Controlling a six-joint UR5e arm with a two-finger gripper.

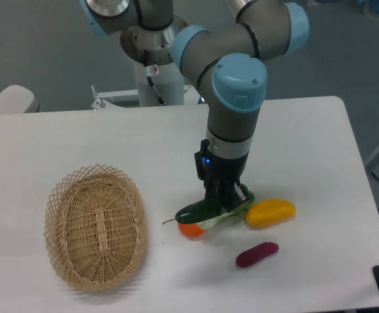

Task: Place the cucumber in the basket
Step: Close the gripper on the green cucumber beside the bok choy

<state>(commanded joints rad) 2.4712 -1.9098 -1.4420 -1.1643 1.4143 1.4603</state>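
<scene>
The gripper (223,200) points straight down near the middle of the worktop (306,130), its fingers closed around the cucumber (200,210), which lies level and is held well above the surface, stem tip toward the basket (95,225). The basket sits apart, near the front left corner, with nothing in it. On the worktop below the cucumber are a bok choy (231,212) and an orange item (190,229). A yellow vegetable (270,212) lies just right; a purple-red one (256,254) nearer the front edge
</scene>
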